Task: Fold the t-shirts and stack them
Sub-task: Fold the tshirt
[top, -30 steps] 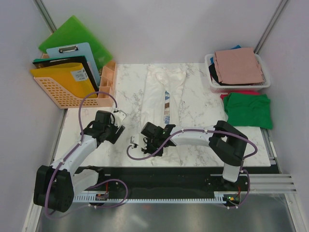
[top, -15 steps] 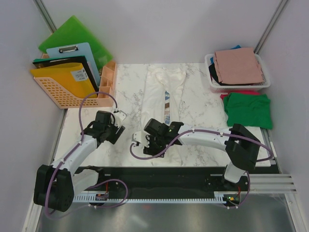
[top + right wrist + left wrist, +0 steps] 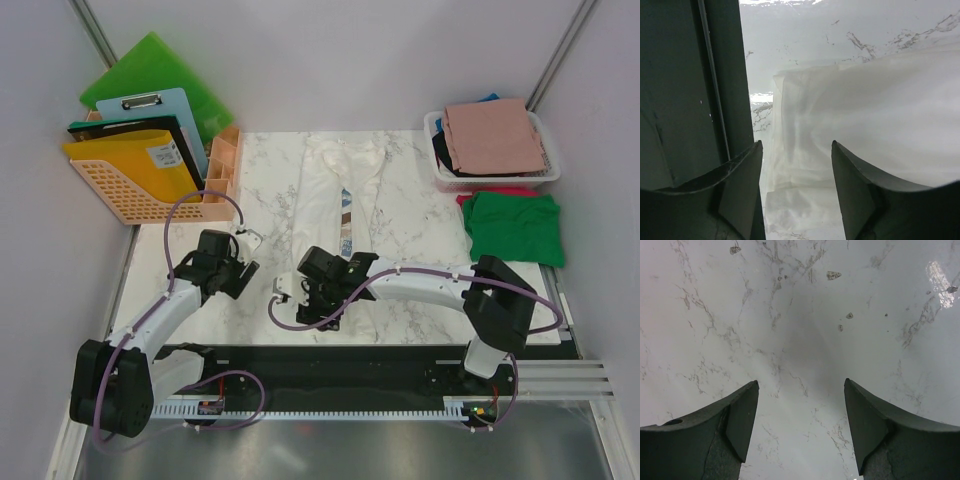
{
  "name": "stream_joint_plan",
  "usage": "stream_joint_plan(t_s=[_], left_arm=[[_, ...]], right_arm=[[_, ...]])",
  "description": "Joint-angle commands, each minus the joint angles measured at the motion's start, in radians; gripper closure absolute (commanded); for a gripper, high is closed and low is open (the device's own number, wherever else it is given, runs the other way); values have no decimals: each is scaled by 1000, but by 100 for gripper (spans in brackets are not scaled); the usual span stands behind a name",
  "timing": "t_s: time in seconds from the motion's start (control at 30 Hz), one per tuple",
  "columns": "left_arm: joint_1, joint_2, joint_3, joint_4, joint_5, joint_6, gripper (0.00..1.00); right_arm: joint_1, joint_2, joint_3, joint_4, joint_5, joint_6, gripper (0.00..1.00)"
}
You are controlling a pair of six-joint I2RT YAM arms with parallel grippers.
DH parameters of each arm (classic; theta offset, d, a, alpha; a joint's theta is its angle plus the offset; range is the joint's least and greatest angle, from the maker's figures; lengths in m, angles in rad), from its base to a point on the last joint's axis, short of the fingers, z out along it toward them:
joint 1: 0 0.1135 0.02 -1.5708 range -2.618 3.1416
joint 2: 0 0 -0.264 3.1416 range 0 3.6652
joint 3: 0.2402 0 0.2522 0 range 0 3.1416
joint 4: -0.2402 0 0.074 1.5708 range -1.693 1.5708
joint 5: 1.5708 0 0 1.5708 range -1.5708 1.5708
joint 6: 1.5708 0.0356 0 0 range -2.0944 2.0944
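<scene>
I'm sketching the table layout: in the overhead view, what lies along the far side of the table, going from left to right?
peach file rack → peach desk organiser → cream-white t-shirt → white mesh basket, with a dusty-pink t-shirt on top

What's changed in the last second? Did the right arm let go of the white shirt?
The right gripper opened over the near end of the cream-white t-shirt, apparently letting it go, and that arm's elbow swung out to the right. The left gripper stayed open over the bare marble tabletop. The folded white shirt, the green t-shirt and the dusty-pink t-shirt did not move.
</scene>
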State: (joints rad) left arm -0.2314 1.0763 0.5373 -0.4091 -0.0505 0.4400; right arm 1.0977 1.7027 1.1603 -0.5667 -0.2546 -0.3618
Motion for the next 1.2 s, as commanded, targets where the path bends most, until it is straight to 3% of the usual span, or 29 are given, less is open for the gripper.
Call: stream_joint_plan(t_s=[0.0,0.27,0.47,0.5,0.53,0.6,0.7,0.73,1.17], left_arm=[[3,5,6,38,1,31,24],[1,-1,1,41,-2,32,24],[1,-1,-7,41,-8,34,24],[1,-4,-8,41,-6,34,24],[3,-7,-8,42,-5,35,24],[1,-10,-8,44,-5,34,24],[1,-12,-10,41,-5,37,24],[1,-13,-11,41,-5,36,24],[1,-3,-13,49,1,34,24]], right_arm=[[8,21,10,42,-17,-3,33],[13,95,21,93,-2,0,26],[13,120,21,119,9,4,27],[14,120,18,123,15,7,29],[14,118,18,128,14,9,39],[13,120,19,128,23,15,49],[13,112,18,125,31,20,91],[13,107,18,120,32,21,97],[16,-155,-83,22,103,23,100]])
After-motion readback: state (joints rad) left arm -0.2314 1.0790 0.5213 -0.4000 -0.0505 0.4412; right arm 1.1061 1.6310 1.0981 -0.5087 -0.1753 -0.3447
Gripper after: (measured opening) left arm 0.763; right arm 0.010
